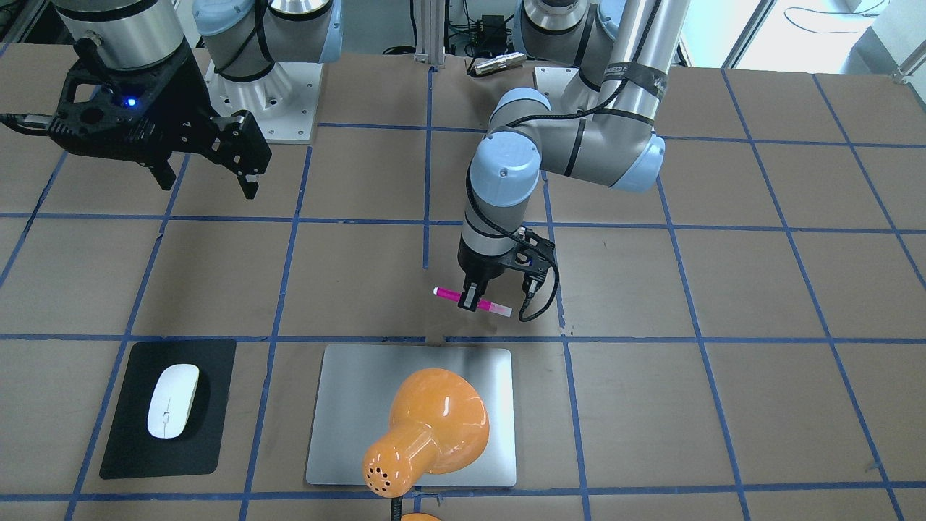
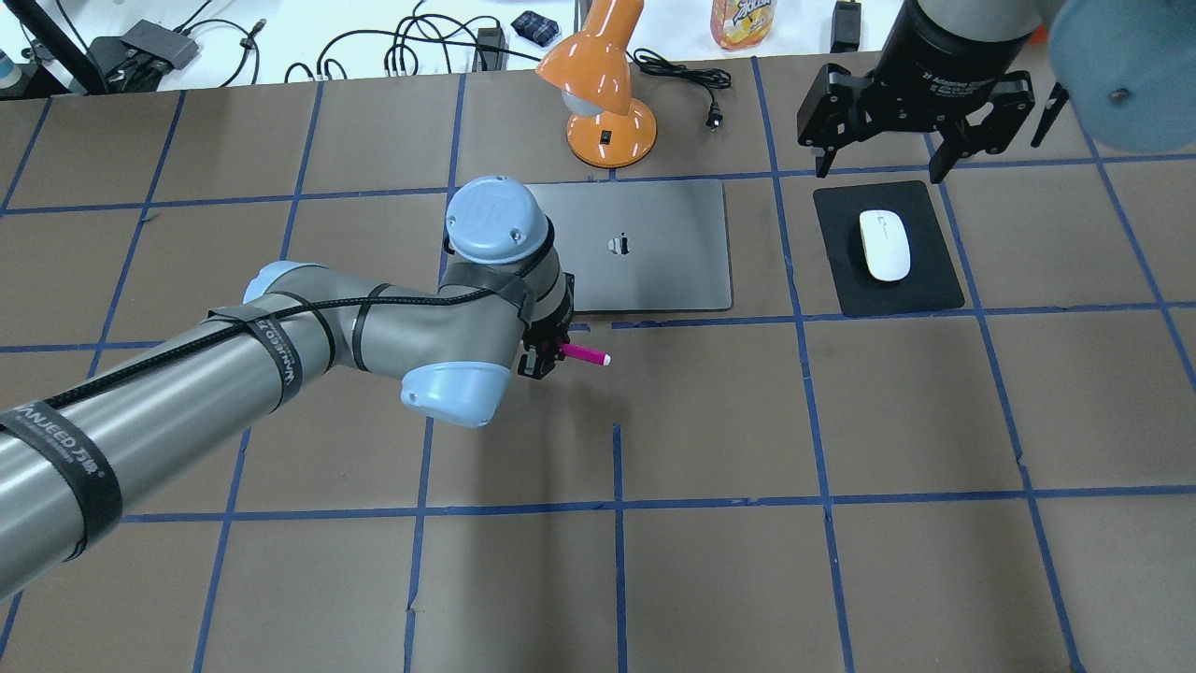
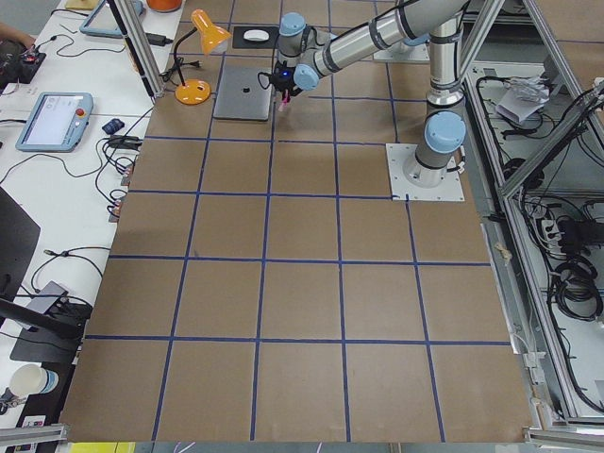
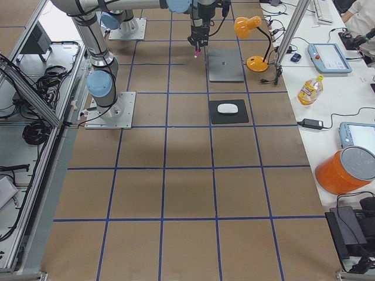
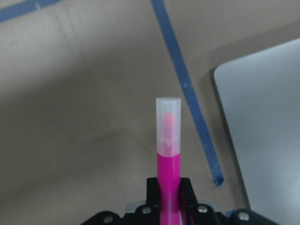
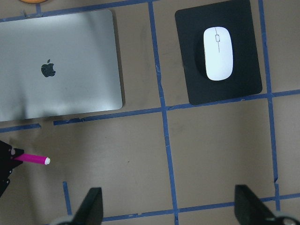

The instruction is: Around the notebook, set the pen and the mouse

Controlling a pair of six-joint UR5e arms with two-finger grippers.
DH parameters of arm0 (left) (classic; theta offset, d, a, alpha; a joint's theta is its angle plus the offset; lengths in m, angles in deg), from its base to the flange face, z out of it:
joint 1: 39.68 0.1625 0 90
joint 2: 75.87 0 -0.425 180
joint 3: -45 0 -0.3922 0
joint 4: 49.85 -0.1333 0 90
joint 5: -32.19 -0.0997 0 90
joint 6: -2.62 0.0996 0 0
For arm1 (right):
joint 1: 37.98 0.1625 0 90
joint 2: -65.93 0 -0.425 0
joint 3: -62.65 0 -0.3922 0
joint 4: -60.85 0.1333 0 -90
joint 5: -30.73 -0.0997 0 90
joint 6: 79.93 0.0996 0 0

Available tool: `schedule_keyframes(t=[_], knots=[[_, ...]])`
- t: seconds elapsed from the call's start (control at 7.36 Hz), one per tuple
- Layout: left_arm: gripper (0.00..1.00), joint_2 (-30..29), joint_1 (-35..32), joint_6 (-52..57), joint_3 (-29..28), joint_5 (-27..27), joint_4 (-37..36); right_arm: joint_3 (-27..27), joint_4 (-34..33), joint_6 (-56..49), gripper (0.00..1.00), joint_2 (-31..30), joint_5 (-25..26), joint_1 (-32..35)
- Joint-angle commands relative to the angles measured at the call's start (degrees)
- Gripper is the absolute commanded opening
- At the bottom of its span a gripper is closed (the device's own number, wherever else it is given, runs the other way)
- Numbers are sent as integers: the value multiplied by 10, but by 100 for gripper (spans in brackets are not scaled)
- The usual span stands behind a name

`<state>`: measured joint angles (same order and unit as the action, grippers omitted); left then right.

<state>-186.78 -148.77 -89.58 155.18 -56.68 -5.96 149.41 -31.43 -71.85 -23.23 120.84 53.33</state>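
Note:
My left gripper (image 1: 472, 298) is shut on the magenta pen (image 1: 472, 302), which it holds level and low over the table. The pen (image 2: 586, 354) hangs just off the robot-side edge of the silver notebook (image 2: 654, 252), near one corner. In the left wrist view the pen (image 5: 168, 154) sticks out with its pale cap forward and the notebook corner (image 5: 267, 131) to its right. The white mouse (image 1: 172, 400) lies on a black mat (image 1: 130, 449) beside the notebook (image 1: 340, 405). My right gripper (image 1: 208, 187) hangs open and empty, high above the table near the mouse (image 6: 218, 47).
An orange desk lamp (image 1: 434, 427) stands at the notebook's far edge, and its shade is turned away from the lid. Its cable and plug (image 2: 712, 117) trail along the table's back edge. Operator benches with tablets and a bottle (image 4: 309, 89) run beside the table.

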Motion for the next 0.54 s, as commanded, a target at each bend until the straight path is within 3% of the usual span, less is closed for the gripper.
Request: schedule_keyframes(t=[0.0,0.41], knots=[[0,-13,-31,-48,-1,-3,-16,1,0,0,100,0,0,-1],[0,-32,-53,-85,-1,-2,-39,1,0,0,100,1,0,-1]])
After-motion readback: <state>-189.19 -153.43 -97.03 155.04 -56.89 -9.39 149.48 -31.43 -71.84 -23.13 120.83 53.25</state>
